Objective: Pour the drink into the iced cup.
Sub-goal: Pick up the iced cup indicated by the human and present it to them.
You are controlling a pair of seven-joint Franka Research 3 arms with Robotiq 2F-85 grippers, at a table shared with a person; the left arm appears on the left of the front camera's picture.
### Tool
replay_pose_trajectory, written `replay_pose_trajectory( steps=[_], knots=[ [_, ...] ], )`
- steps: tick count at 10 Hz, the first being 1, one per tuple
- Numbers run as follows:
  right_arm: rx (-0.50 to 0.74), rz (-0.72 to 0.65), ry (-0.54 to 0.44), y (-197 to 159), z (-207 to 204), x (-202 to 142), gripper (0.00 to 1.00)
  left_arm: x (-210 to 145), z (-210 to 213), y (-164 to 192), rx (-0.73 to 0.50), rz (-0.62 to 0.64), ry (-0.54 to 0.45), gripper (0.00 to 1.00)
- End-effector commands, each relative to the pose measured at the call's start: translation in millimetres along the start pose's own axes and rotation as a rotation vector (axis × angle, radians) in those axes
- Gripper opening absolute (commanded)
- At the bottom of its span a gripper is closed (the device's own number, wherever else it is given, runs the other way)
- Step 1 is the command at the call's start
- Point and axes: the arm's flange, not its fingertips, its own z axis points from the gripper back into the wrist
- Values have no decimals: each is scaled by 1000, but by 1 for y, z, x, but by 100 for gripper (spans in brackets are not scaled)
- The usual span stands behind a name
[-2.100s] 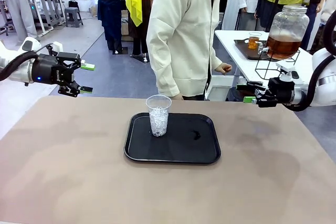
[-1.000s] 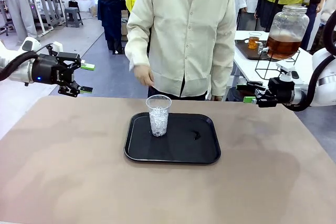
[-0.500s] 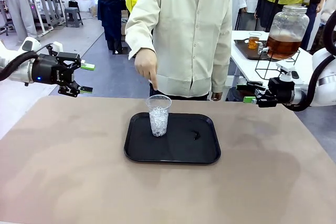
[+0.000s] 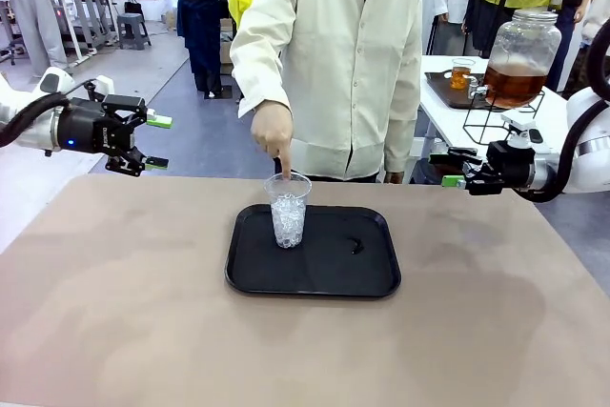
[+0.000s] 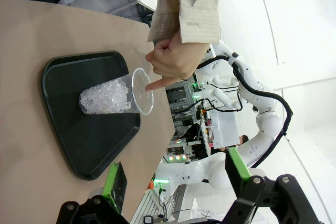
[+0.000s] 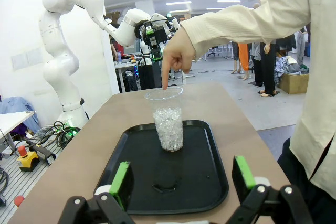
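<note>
**A:** What are your end effectors holding?

**B:** Nothing. My left end effector (image 4: pixel 157 142) hangs with its fingers fully apart and empty, above the left part of the surface (image 4: pixel 114 312). My right end effector (image 4: pixel 450 169) is the same above the right part. Between them the iced cup (image 4: pixel 287 209) stands upright on the black tray (image 4: pixel 372 278). The person's hand (image 4: pixel 274 131) points one finger down at its rim.

**A:** And the drink?

**B:** The drink (image 4: pixel 513 83) is in the big glass jar (image 4: pixel 522 45) on the side table behind my right arm, well apart from the cup. A small glass (image 4: pixel 462 73) of amber liquid stands near it.

**A:** How will it handle?

**B:** I think the jar is heavy, slippery and too wide for my fingers. I would take the small glass around its middle, gently and upright. The cup looks thin and light, so it may tip.
</note>
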Motion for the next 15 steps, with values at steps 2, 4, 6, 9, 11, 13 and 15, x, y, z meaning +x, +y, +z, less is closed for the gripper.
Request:
replay_pose_trajectory(
  steps=[2, 4, 6, 9, 11, 13, 15],
  knots=[
    [2, -2, 1, 0, -1, 2, 100, 0, 0, -1, -2, 6, 0, 100],
    [2, -2, 1, 0, -1, 2, 100, 0, 0, -1, -2, 6, 0, 100],
    [2, -2, 1, 0, -1, 2, 100, 6, 1, -2, 15, -106, 2, 100],
    [2, -2, 1, 0, -1, 2, 100, 16, 0, -8, 30, -500, 13, 100],
    [2, -2, 1, 0, -1, 2, 100, 14, -3, -7, 65, -672, 9, 100],
    [2, -2, 1, 0, -1, 2, 100, 10, -3, -5, -2, -719, 87, 100],
    [2, -2, 1, 0, -1, 2, 100, 16, -1, -14, 52, -672, 33, 100]
  ],
)
